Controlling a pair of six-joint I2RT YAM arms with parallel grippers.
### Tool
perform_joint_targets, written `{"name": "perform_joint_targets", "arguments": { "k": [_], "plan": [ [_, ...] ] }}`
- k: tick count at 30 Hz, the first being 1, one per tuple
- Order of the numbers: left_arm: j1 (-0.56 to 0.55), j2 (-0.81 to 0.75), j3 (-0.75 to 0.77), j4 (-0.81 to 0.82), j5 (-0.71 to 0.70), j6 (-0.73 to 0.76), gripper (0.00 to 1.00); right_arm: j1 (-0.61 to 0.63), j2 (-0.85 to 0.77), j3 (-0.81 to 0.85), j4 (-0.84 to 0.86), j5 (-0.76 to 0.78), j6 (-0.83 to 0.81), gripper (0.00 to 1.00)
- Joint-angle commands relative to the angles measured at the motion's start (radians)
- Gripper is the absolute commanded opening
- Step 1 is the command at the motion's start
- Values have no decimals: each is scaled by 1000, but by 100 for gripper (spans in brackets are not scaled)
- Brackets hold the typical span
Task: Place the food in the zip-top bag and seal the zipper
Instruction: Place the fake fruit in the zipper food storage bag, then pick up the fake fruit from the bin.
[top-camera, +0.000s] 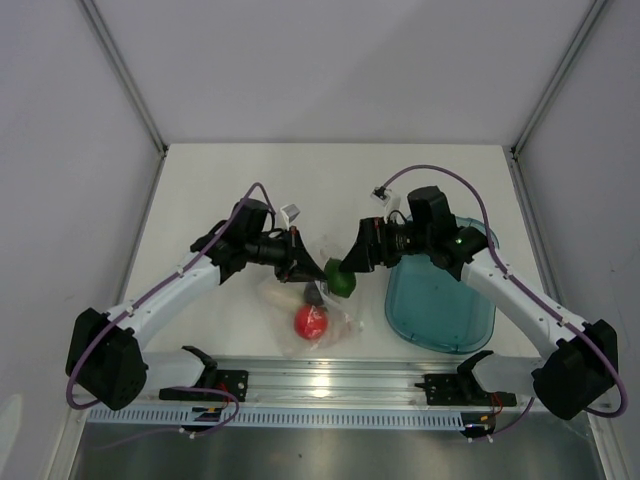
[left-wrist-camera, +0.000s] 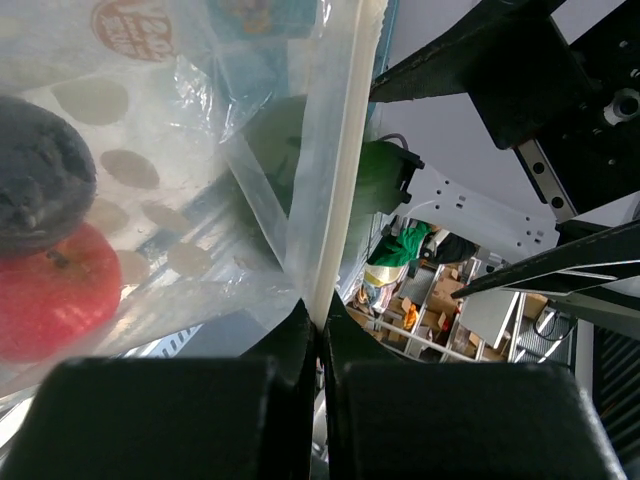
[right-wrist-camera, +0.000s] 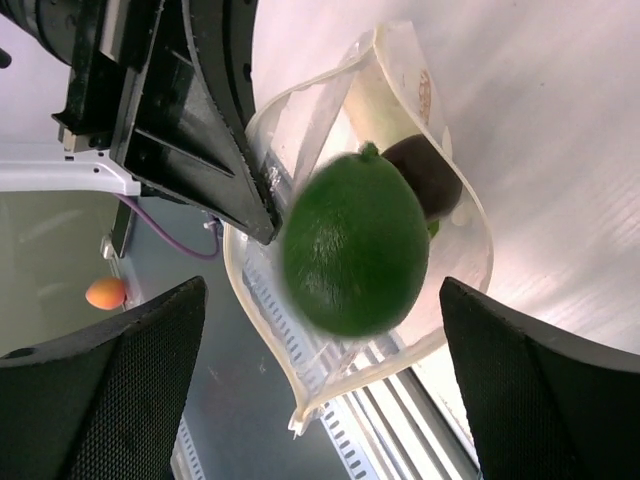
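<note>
The zip-top bag (top-camera: 335, 318) hangs in the middle, mouth up. My left gripper (top-camera: 303, 262) is shut on its zipper strip (left-wrist-camera: 338, 190), pinching the mouth edge between its jaws (left-wrist-camera: 322, 325). A red tomato (top-camera: 310, 320) and a dark purple piece (top-camera: 314, 295) lie inside the bag; both show through the plastic in the left wrist view, the tomato (left-wrist-camera: 50, 290) and the purple piece (left-wrist-camera: 35, 185). My right gripper (top-camera: 352, 262) is open over the mouth. A blurred green fruit (right-wrist-camera: 355, 245) sits between its spread fingers, touching neither, right at the bag's open rim (right-wrist-camera: 470, 225).
A translucent teal oval tray (top-camera: 440, 300) lies on the right under my right arm. The metal rail (top-camera: 330, 385) runs along the near table edge. Grey walls enclose the table on the left, right and back.
</note>
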Motion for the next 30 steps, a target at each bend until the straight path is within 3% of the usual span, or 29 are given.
{"name": "perform_joint_targets", "arguments": {
  "k": [1, 8, 13, 15, 20, 24, 30],
  "plan": [
    [-6, -40, -6, 35, -8, -23, 1, 11, 9, 17, -1, 24, -19, 100],
    [-6, -51, 2, 9, -14, -12, 1, 9, 33, 48, -9, 55, -13, 99],
    [-6, -46, 3, 8, -11, -9, 1, 0, 53, 102, -99, 246, -13, 99],
    [-6, -46, 3, 7, -8, -8, 1, -26, 59, 120, -141, 363, 9, 99],
    [-6, -46, -1, 4, -2, 2, 1, -164, 62, 123, -210, 476, 49, 99],
    [-6, -45, -6, 5, 4, 6, 1, -244, 56, 112, -257, 726, 96, 99],
    [-4, -40, 17, -21, 11, 46, 1, -363, 27, 56, -244, 872, 202, 99]
  ]
}}
